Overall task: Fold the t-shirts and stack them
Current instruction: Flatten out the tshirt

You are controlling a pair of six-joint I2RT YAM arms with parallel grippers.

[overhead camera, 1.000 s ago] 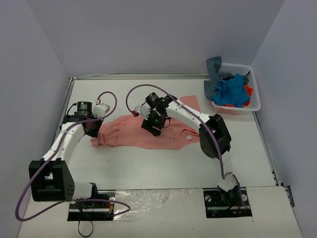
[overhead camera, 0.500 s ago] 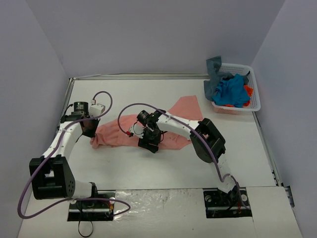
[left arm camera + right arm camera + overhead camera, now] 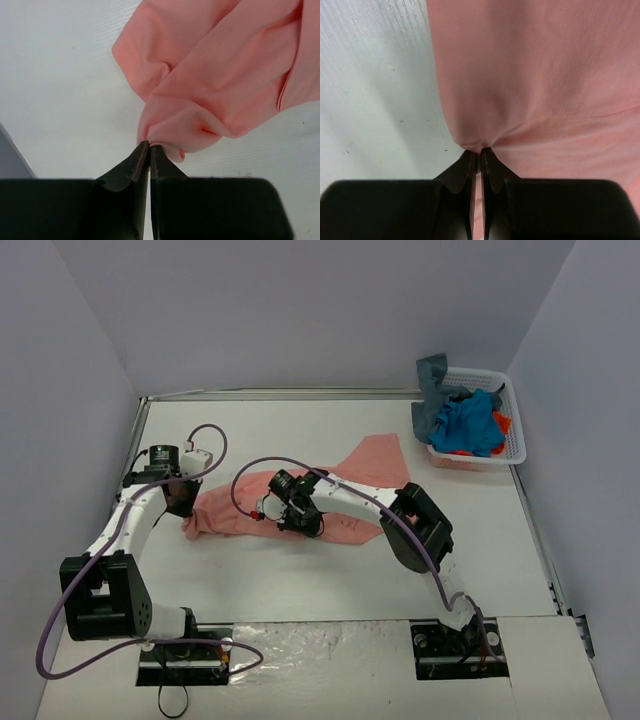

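Observation:
A salmon-pink t-shirt [image 3: 345,490] lies stretched and rumpled across the middle of the table, from the left arm up to the back right. My left gripper [image 3: 186,508] is shut on the shirt's left end; the bunched pink t-shirt [image 3: 220,85] is pinched at the gripper [image 3: 149,146]. My right gripper [image 3: 298,522] is shut on the shirt's near edge, a fold of the pink t-shirt [image 3: 535,85] puckering into the gripper [image 3: 481,151]. More t-shirts, bright blue [image 3: 465,425], grey-blue [image 3: 432,390] and orange-red [image 3: 502,423], are piled in the basket.
A white lattice basket [image 3: 512,430] stands at the back right against the wall. The table's raised edges run along the left [image 3: 135,435] and right [image 3: 535,530]. Purple cables loop over both arms.
My right arm moved down from over the shirt's middle to its near edge, and its gripper went from open to shut on the cloth. The left gripper has kept its hold.

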